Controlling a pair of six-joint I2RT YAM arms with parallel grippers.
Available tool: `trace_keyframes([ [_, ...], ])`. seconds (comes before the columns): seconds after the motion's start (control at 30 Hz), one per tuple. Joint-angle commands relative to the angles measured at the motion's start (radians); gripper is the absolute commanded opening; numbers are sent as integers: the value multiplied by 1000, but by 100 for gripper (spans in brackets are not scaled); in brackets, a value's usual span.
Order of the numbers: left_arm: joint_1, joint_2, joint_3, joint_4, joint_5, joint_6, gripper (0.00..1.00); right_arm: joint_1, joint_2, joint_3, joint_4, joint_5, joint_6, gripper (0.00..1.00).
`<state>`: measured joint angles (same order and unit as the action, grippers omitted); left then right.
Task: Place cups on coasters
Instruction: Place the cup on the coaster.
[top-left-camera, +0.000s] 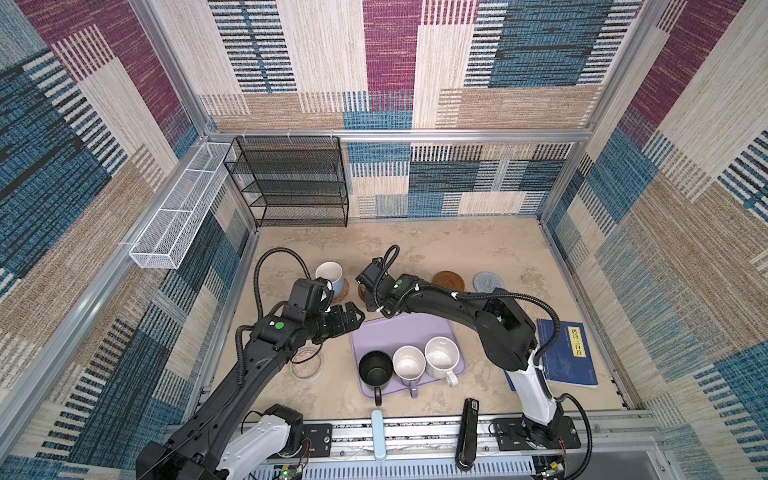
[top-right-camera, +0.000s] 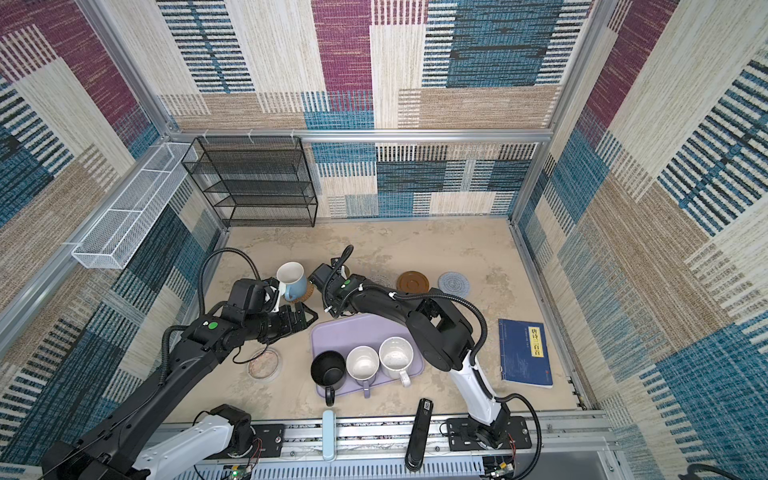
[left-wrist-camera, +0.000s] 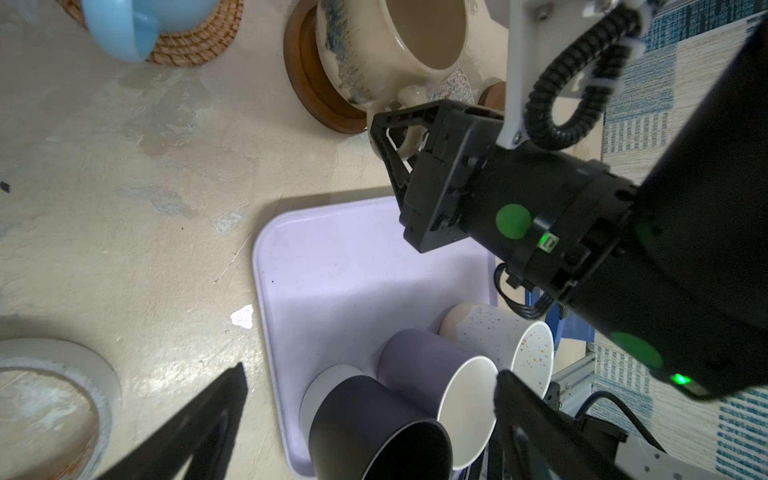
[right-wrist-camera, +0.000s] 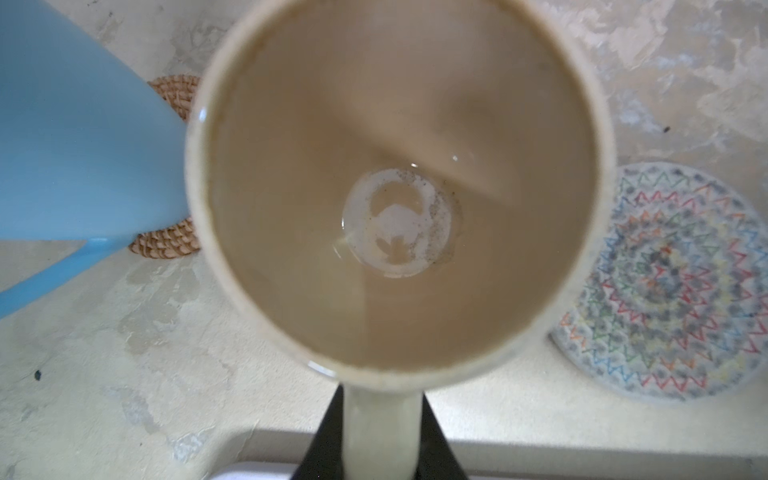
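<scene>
A beige cup (left-wrist-camera: 382, 50) stands on a brown wooden coaster (left-wrist-camera: 307, 95), and my right gripper (right-wrist-camera: 382, 415) is shut on its handle. Beside it a light blue cup (top-left-camera: 330, 276) sits on the rattan coaster (top-left-camera: 341, 293). A second wooden coaster (top-left-camera: 450, 281), a blue-grey one (top-left-camera: 489, 282) and a whitish crocheted one (right-wrist-camera: 673, 282) lie bare. Black (top-left-camera: 375, 368), lavender (top-left-camera: 408, 362) and speckled white (top-left-camera: 441, 353) cups stand on the lavender tray (top-left-camera: 399, 332). My left gripper (top-left-camera: 357, 318) hangs open at the tray's far left corner, holding nothing.
A whitish roll of tape lies under the left arm. A blue book (top-left-camera: 567, 353) lies right of the tray. A black wire shelf (top-left-camera: 291, 183) stands at the back left, with a white mesh basket (top-left-camera: 178, 216) on the left wall. A black tool (top-left-camera: 467, 432) rests at the front edge.
</scene>
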<state>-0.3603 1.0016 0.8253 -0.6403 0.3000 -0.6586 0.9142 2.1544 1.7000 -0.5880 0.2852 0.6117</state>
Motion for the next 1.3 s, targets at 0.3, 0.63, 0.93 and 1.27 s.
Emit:
trace_keyframes([
  [0.3, 1, -8, -10, 17, 20, -20, 96, 1, -13, 23, 8, -53, -10, 34],
  [0.63, 1, -11, -13, 8, 28, -20, 96, 2, -118, -72, 61, -72, -11, 35],
  [0.93, -6, 13, -15, -7, 33, 4, 98, 1, -396, -320, 195, -102, -39, 43],
  [1.27, -179, -9, -27, -59, -89, -48, 99, -101, -654, -616, 242, -132, -108, 62],
])
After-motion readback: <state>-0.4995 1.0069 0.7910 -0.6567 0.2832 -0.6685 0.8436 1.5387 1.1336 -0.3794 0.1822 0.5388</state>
